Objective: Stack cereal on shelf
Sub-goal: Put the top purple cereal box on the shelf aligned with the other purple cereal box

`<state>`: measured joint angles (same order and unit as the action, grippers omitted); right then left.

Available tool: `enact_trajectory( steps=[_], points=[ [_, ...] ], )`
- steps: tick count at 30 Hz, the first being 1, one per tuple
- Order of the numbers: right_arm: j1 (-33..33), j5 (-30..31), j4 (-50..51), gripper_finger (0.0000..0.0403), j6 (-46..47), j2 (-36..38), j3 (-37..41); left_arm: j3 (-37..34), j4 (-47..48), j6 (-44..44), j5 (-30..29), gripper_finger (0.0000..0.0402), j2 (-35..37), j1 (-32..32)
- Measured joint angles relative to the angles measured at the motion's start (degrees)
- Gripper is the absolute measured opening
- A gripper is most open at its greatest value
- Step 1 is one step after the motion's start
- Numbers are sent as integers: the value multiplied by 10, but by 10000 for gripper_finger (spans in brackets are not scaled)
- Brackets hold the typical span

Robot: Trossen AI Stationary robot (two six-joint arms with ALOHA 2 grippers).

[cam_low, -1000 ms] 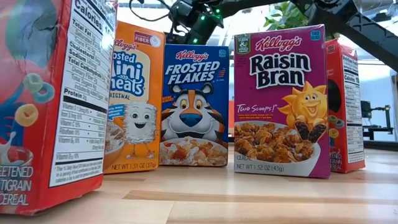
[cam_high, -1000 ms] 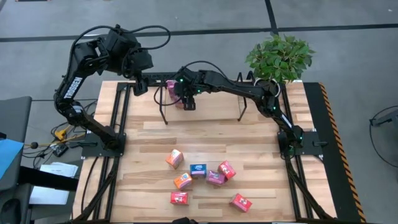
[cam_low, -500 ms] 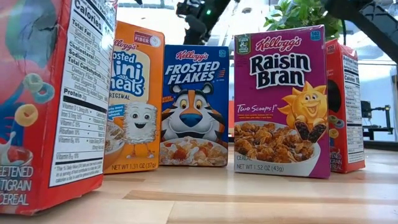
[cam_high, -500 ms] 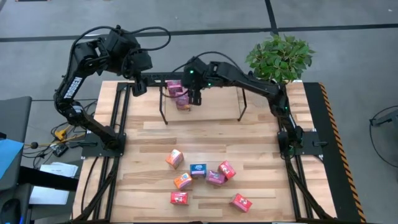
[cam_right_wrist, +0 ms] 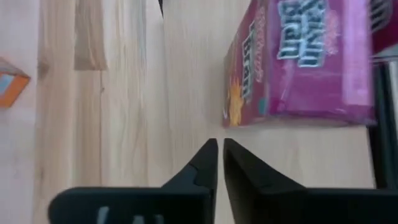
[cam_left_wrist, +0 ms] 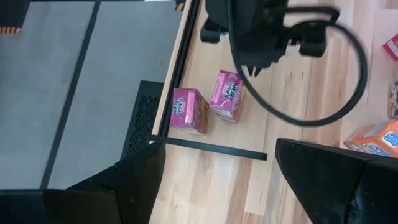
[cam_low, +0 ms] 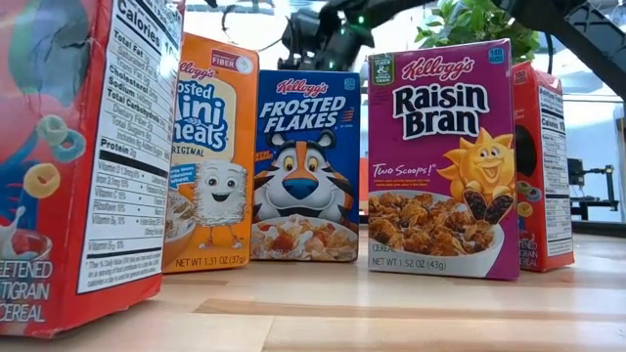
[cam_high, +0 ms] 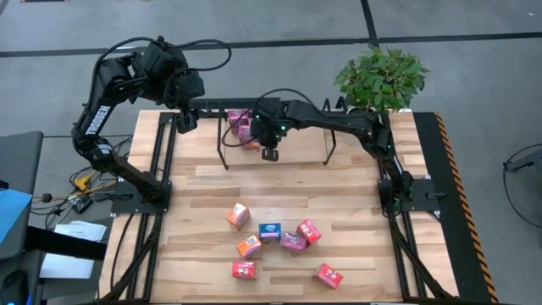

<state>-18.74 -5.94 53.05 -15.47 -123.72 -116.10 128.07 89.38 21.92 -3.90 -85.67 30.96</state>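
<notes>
From my remote station I see a light wooden table (cam_high: 279,199) of long planks, edged by a thick black frame (cam_high: 423,178). A leafy green potted plant (cam_high: 380,78) stands at its far right corner. Grey concrete floor (cam_high: 474,76) surrounds the table. Off the left edge lie a blue sheet (cam_high: 10,212), some white papers (cam_high: 72,246) and tangled cables (cam_high: 72,191). Orange-and-black hazard striping (cam_high: 461,191) runs along the right side.

Even, bright overhead light fills the high view; the worktop (cam_high: 279,191) shows only faint shadows. At table height, the background behind the Raisin Bran carton (cam_low: 442,156) is washed out by glare. The nearest red carton (cam_low: 73,156) looks soft, and the magenta carton (cam_right_wrist: 305,62) is motion-blurred.
</notes>
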Motion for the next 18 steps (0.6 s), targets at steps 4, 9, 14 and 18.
enact_trajectory(
  steps=[4, 9, 14, 18],
  points=[
    [1, 0, -64, 31, 0, 0, 27, 0, 0, 0, 0, 297, 0, 0],
    [0, 0, -105, 24, -14, 0, 31, 0, -1, -1, 0, 297, 0, 0],
    [2, -1, -144, 35, -24, -3, 31, 0, -1, -1, 0, 297, 0, 0],
    [8, -2, -116, 40, -24, 3, 31, 0, -1, 3, 0, 297, 0, 0]
  ],
)
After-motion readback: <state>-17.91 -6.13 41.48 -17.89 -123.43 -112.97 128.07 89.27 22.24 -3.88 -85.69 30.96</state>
